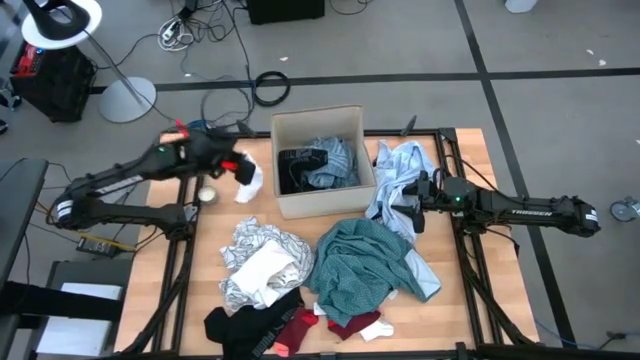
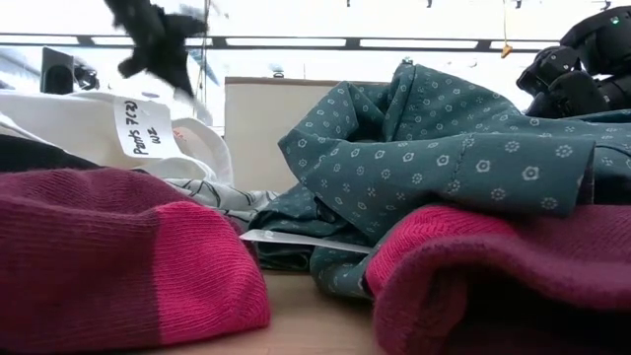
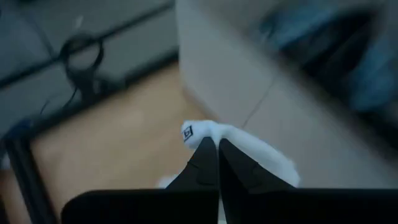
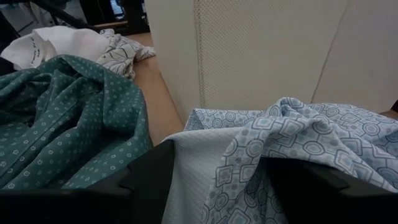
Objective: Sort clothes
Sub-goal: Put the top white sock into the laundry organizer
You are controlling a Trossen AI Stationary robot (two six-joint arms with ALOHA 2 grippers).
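My left gripper (image 1: 240,170) hangs above the table just left of the tan box (image 1: 290,205) and is shut on a small white cloth piece (image 1: 248,183). Inside the box lie a blue striped garment (image 1: 335,160) and a black one (image 1: 298,165). My right gripper (image 4: 221,174) rests open at the table's right, its fingers on either side of the pale blue patterned garment (image 1: 395,180). On the table lie a teal shirt (image 1: 365,265), a silvery white garment (image 1: 260,265), a black garment (image 1: 245,325) and red-and-white socks (image 1: 345,325). My left gripper pinches the white cloth piece between its two shut fingers at a bunched upper part (image 3: 211,132), beside a small printed tag (image 3: 188,132). The fingers slant downward toward the box. The cloth hangs below them, slack and clear of the table. My right gripper has the pale blue garment's folds (image 4: 249,155) lying between its open fingers; whether the fingers touch the cloth I cannot tell.
A small round tin (image 1: 207,195) sits near the table's left edge. Black frame rails (image 1: 185,250) run along both sides of the table. In the low view the red socks (image 2: 118,256) and the teal shirt (image 2: 444,148) block much of the scene.
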